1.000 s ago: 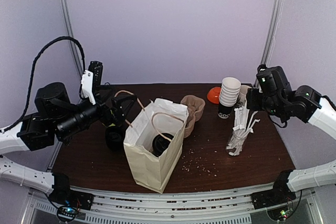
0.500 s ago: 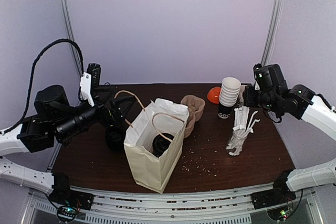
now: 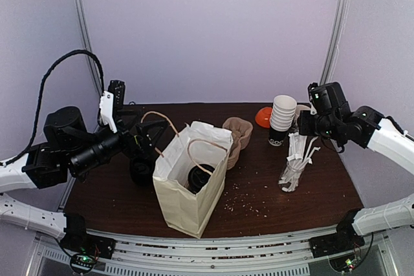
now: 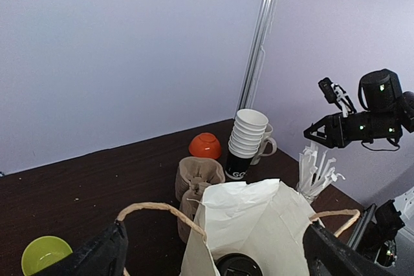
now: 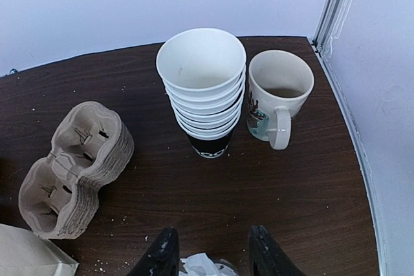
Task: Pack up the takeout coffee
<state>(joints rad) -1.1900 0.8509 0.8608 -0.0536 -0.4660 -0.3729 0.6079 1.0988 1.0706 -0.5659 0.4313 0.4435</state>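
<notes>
The takeout coffee [image 3: 198, 176] stands inside an open white paper bag [image 3: 184, 201] with brown handles, at the table's middle. Only its black lid shows, also in the left wrist view [image 4: 240, 267]. My left gripper [image 3: 151, 141] is open at the bag's left rim. In its wrist view the gripper [image 4: 215, 251] has its jaws wide apart on either side of the bag's mouth [image 4: 259, 214], holding nothing. My right gripper [image 3: 303, 125] is open and empty at the back right, above the straws. In its wrist view the gripper [image 5: 213, 251] points toward a stack of lidless cups [image 5: 202, 88].
The stack of white cups [image 3: 283, 118], a mug [image 5: 278, 95] and an orange bowl [image 3: 264, 117] stand at the back right. Cardboard cup carriers [image 3: 238, 135] sit behind the bag. A glass of wrapped straws [image 3: 294, 167] stands right. Black lids [image 3: 141, 171] and a green bowl [image 4: 45, 255] lie left.
My right arm has moved a little left toward the stack of cups. My left arm has hardly moved. The bag and the cup stand as before.
</notes>
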